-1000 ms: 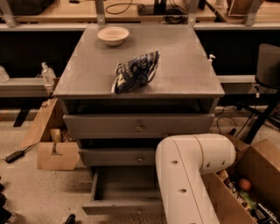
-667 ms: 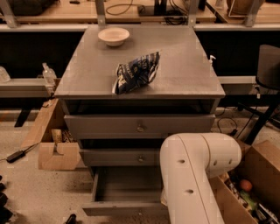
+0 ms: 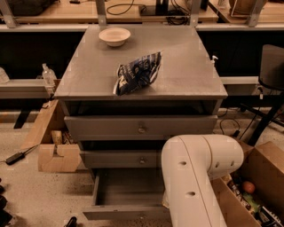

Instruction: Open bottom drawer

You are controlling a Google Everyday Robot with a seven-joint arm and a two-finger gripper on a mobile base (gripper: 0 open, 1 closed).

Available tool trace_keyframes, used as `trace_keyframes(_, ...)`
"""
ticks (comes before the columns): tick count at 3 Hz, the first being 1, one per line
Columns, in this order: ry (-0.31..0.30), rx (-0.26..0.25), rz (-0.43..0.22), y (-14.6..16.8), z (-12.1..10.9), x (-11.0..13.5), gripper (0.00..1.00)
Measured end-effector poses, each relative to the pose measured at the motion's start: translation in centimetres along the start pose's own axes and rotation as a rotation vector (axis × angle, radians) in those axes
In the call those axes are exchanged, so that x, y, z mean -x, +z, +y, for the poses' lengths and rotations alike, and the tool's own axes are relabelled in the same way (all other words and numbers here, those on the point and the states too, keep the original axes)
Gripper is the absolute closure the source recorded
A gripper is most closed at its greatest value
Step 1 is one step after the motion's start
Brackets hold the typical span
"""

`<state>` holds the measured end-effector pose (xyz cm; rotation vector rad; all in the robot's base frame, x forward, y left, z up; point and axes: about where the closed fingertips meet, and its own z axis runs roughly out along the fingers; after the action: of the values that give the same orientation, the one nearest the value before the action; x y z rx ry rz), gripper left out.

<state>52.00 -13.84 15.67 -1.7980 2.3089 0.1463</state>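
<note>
Speckled floor [image 3: 31, 199] runs around a grey cabinet [image 3: 186, 66] that stands before a long wooden workbench [image 3: 57, 13] strewn with cables. A clear bottle [image 3: 48, 74] stands on a ledge off the cabinet's left edge, and an open cardboard box [image 3: 55, 153] sits on the floor below it. A black chair [image 3: 271, 66] stands beyond the right edge. A second cardboard box [image 3: 262, 173], holding small items, lies at the lower right.

On the cabinet top, a white bowl [image 3: 114, 36] rests near the far left corner. A dark patterned bag [image 3: 136, 73] lies near the middle, toward the front edge.

The top drawer [image 3: 106, 128] and middle drawer [image 3: 115, 158] sit partly open. The bottom drawer [image 3: 120, 213] is pulled well out toward the camera. The white arm [image 3: 195, 177] crosses its right part. The gripper is out of sight past the arm, so its state cannot be told.
</note>
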Motion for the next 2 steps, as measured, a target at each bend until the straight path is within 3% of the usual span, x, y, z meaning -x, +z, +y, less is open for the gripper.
trace_keyframes(2, 0.0, 0.0, 0.0, 0.01, -0.1, 0.04, 1.0)
